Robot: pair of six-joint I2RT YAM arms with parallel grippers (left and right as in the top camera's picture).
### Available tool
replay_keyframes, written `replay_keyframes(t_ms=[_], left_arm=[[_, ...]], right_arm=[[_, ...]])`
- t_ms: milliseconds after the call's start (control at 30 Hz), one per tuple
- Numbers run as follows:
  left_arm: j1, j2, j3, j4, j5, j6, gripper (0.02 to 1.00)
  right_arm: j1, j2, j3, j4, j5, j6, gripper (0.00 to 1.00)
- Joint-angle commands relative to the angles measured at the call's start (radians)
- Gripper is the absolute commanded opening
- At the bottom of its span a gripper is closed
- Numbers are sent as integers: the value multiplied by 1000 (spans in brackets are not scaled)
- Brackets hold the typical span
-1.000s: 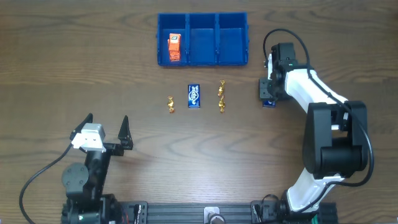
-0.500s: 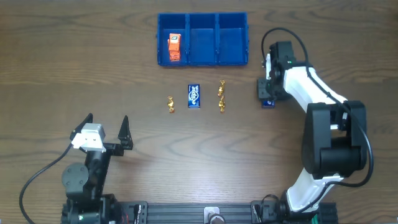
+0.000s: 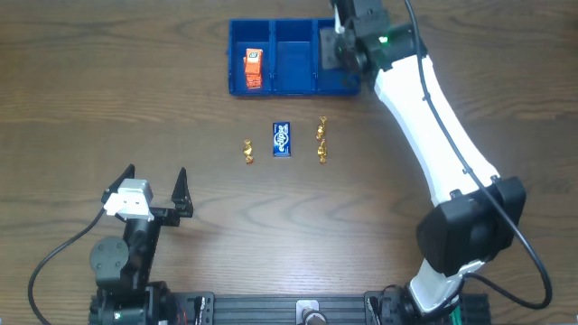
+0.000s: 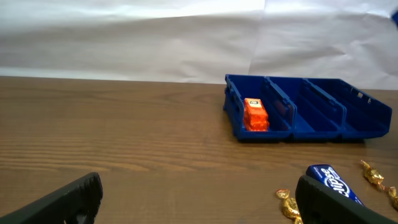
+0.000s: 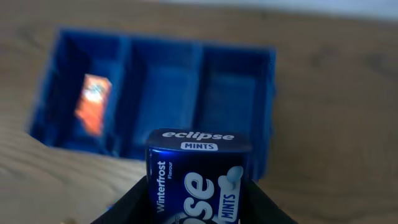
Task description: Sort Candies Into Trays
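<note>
On the wooden table you have three gold-wrapped candies. One lies to the left of a flat blue packet, and two lie to its right, close to each other. There is only one such packet. At the far side stands one blue tray with three compartments, and its left compartment holds one orange candy. Your right gripper hangs above the tray, clamped on one dark blue mint box. The box is upright and has white print on its lid and front. You cannot tell which compartment it is over. Your left gripper sits near its base, well apart from the candies, with its fingers spread wide and holding nothing.
</note>
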Motion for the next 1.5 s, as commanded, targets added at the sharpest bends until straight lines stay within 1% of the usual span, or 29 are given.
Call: replay_keyframes(t_ms=[33,167,367,600,800,1300,1333,1433,1467,1500], left_arm=[[-4,-6,-21,-32,21,0,998],[-4,-6,-21,-32,21,0,998],[-4,-6,-21,-32,21,0,998],[-4,-6,-21,-32,21,0,998],[-4,-6,-21,-32,21,0,998],[-4,-6,-21,-32,21,0,998],[-4,-6,-21,-32,21,0,998],[-4,-6,-21,-32,21,0,998],[-4,-6,-21,-32,21,0,996],[-4,-6,-21,-32,21,0,998]], right_arm=[[55,124,161,26,108,30,36],[70,215,233,76,108,35,36],[86,304,236,125,111,75,36],[91,393,236,136,111,79,36],[92,423,235,140,114,109,36],[127,428,235,155,163,109,42],[128,428,235,155,163,109,69],[131,428,235,154,163,109,255],[132,428,235,154,163,109,347],[132,428,235,154,163,109,509]])
